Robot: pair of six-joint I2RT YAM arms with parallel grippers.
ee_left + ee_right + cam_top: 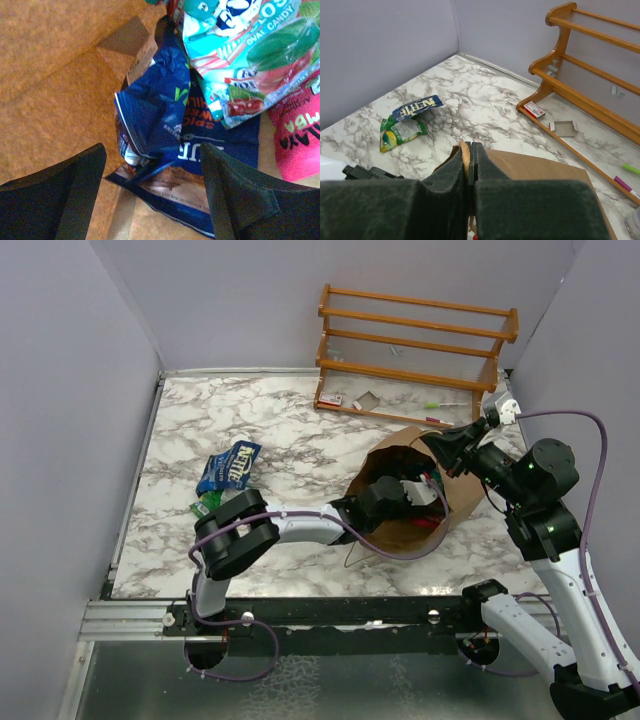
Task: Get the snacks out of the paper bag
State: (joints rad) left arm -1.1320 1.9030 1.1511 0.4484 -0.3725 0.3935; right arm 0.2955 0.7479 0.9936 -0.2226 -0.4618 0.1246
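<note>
Bag (462, 504): brown kraft, on its side, right of centre, mouth facing left. Inside, overlapping: crumpled navy packet (152, 107), teal-red packet (240, 50), pink packet (300, 137). Left on desk (290, 420): blue packet (417, 106) just beside green-yellow packet (400, 133).

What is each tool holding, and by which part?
Right tool: shut on the rim of the brown paper bag. Left tool: open inside the bag above a dark blue shiny packet, holding nothing.
</note>
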